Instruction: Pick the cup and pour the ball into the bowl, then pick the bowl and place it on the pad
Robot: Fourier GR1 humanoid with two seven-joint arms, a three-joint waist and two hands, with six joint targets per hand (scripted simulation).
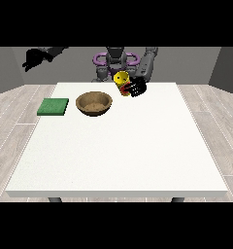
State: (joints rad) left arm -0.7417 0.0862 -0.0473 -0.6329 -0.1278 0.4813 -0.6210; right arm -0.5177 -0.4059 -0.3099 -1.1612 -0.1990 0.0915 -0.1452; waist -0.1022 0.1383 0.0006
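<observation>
One large white table fills the middle and lower part of the frame, and everything the task needs sits along its far edge, toward the top of the picture. The wooden bowl rests on the table left of centre, upright, and I can see nothing inside it. Further left, near the table's upper left corner, lies the flat green pad, apart from the bowl. Just right of centre, up against the far edge, the yellow cup is held off the table by the hand at the view's right, whose dark fingers are wrapped round the cup's lower side; a bit of red shows between fingers and cup, which I cannot identify. The cup is tilted, its open mouth leaning toward the upper left. The ball is not visible; I take it to be inside the cup, though the view does not show it. The hand at the view's left hangs in the air at the upper left of the frame, well away from the table; its fingers look curled with nothing in them.

By my reading the cup has been picked and the pour is the step in hand. The cup sits to the right of the bowl, so the next move calls for carrying it left until its mouth is over the bowl, then tipping further.
</observation>
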